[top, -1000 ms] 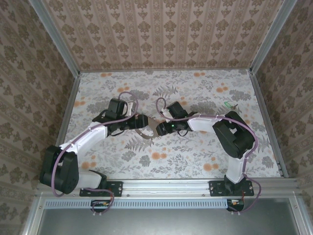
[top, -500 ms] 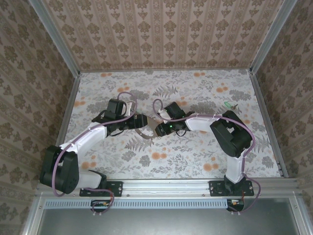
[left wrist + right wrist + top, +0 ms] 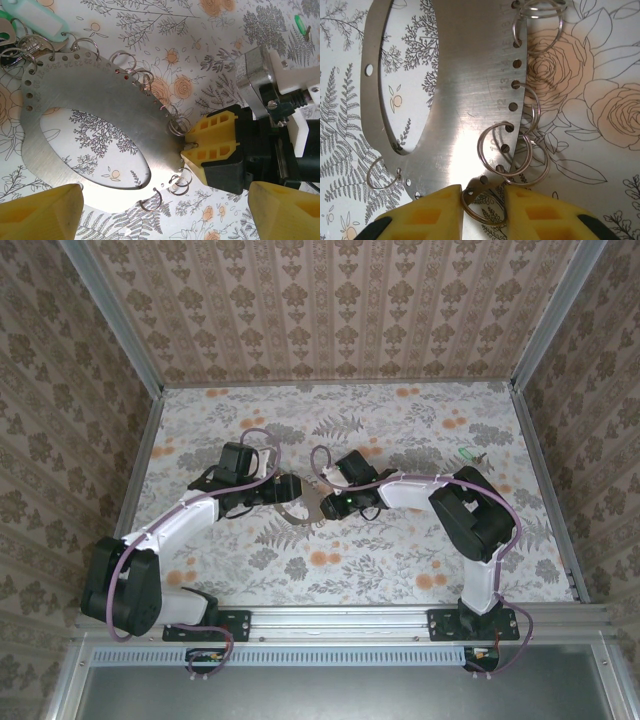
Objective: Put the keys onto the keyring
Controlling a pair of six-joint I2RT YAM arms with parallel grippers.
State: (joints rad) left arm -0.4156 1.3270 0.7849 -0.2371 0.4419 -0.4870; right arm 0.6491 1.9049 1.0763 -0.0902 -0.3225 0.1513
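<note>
The keyring (image 3: pixel 100 95) is a flat steel oval plate (image 3: pixel 465 75) with holes round its rim and several small split rings hung in them. It lies on the table (image 3: pixel 297 508) between both grippers. My right gripper (image 3: pixel 484 215) has its yellow fingers (image 3: pixel 212 150) closed on one split ring (image 3: pixel 485 212) at the plate's edge. My left gripper (image 3: pixel 160 222) hangs wide open over the plate's near rim, holding nothing. A bunch of keys (image 3: pixel 20 47) with a mint tag (image 3: pixel 45 20) lies at the plate's far end. One green key (image 3: pixel 466 453) lies apart at the right.
The table (image 3: pixel 330 580) has a floral cover and patterned walls on three sides. An open split ring (image 3: pixel 152 200) lies at the plate's rim beside my left gripper. The right arm's cable (image 3: pixel 318 462) loops above the plate.
My right gripper's fingers have drawn together onto the split ring, and the right arm has edged slightly left. The left arm and the plate stay put.
</note>
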